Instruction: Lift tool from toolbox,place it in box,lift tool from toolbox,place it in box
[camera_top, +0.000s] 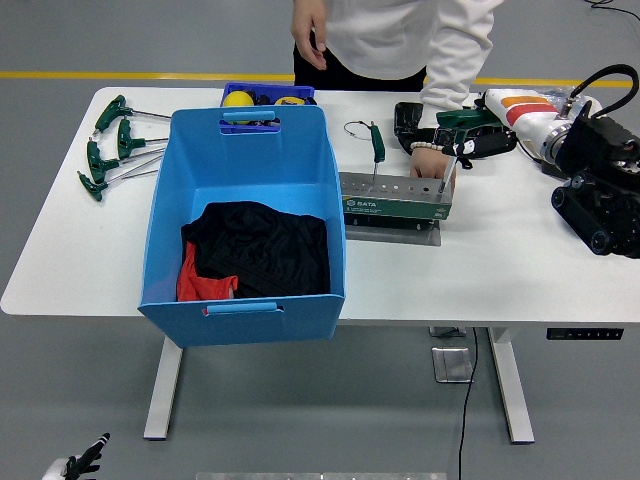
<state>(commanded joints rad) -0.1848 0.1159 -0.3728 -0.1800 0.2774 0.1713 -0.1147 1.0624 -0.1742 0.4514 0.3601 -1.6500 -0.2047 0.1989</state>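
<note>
Lab or workshop: grey floor (60, 40) with yellow line (120, 75), white table (520, 270).

One box (245, 200), one toolbox (395, 199)

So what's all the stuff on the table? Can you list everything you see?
Big box: one, blue, left-middle of the table.
Cloth: black, inside the big box, with a red piece at its near left.
T-handle tools: several, green handles, on the table left of the big box.
Small bin: one, dark blue, behind the big box, holding something yellow.
Toolbox: one, green and grey, right of the big box.
Tools: two, green handles, standing in the toolbox.
Table: one, white.
Person's hand: resting on the toolbox's right end.
Right robot hand: black and white, behind the toolbox at a tool; grip unclear.
Left robot arm: hand in view, over the floor.
</note>
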